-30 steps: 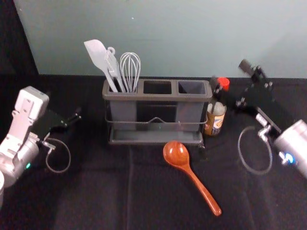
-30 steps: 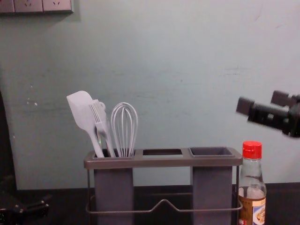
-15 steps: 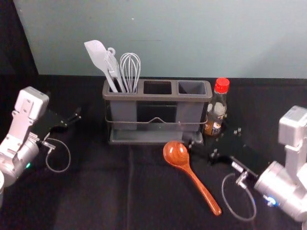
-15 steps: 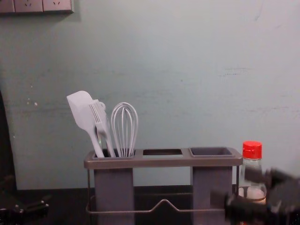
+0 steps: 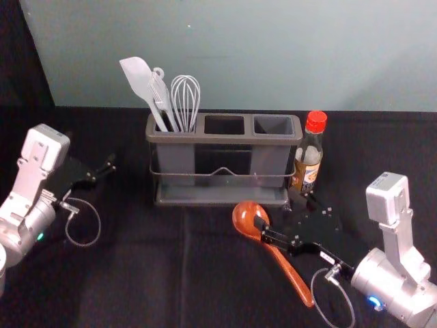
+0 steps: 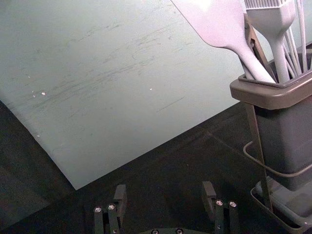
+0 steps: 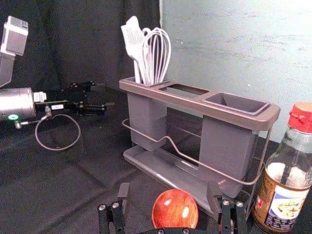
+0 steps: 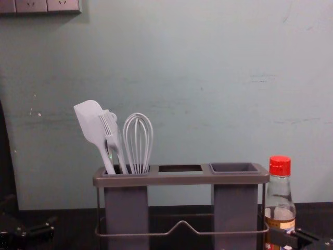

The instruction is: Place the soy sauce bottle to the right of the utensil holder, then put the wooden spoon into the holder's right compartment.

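Beside the right end of the utensil holder (image 5: 224,137) the soy sauce bottle (image 5: 311,154) stands upright, its red cap up. The wooden spoon (image 5: 287,270) lies in front of the holder, bowl toward it and handle toward the front right. My right gripper (image 5: 274,208) is low by the spoon's bowl, open; in the right wrist view the bowl (image 7: 175,209) shows between the fingertips of the right gripper (image 7: 169,194), not gripped. My left gripper (image 5: 110,168) is parked left of the holder; the left gripper (image 6: 165,191) is open in its wrist view.
A white spatula (image 5: 140,80), a brush and a whisk (image 5: 186,102) stand in the holder's left compartment. The middle and right compartments (image 5: 273,125) hold nothing visible. A pale wall (image 5: 273,55) rises behind the black-covered table (image 5: 123,273).
My right gripper has come down from beside the bottle's top and moved forward over the table to the spoon. Bottle, spoon and left arm have stayed put.
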Controlling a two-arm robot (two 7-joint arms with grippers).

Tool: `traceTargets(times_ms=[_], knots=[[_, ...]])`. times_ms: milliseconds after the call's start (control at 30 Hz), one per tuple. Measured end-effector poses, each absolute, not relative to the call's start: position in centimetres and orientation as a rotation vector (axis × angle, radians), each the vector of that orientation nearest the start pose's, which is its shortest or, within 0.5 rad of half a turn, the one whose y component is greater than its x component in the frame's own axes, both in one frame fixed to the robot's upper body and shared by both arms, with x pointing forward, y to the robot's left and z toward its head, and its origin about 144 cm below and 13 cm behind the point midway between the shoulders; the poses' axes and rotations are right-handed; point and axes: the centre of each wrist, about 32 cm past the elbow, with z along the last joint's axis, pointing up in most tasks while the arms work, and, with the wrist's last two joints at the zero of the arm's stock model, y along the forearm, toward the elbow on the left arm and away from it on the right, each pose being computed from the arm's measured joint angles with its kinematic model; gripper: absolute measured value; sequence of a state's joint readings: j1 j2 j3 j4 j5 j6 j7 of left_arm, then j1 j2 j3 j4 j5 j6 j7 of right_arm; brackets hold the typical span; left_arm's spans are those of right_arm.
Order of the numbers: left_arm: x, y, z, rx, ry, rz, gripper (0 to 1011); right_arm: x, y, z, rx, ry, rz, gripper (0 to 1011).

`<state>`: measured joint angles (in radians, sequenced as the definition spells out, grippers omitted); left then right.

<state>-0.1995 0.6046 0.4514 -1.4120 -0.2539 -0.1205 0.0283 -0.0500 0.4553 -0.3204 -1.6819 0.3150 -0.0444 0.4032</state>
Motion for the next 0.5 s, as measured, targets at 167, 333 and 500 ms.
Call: traceTargets(times_ms=[167, 333, 500], knots=[[48.86, 30.96, 113.98, 0.304, -0.285, 1.248, 1005, 42.71, -25.05, 114.49, -0.101, -0.040, -0.823, 1000], [48.86, 30.96, 113.98, 0.304, -0.285, 1.248, 1005, 42.70, -25.05, 114.53, -0.100, -0.040, -0.822, 1002], [48.86, 30.97, 113.98, 0.304, -0.285, 1.248, 1005, 42.70, -25.05, 114.58, -0.098, -0.041, -0.822, 1000]])
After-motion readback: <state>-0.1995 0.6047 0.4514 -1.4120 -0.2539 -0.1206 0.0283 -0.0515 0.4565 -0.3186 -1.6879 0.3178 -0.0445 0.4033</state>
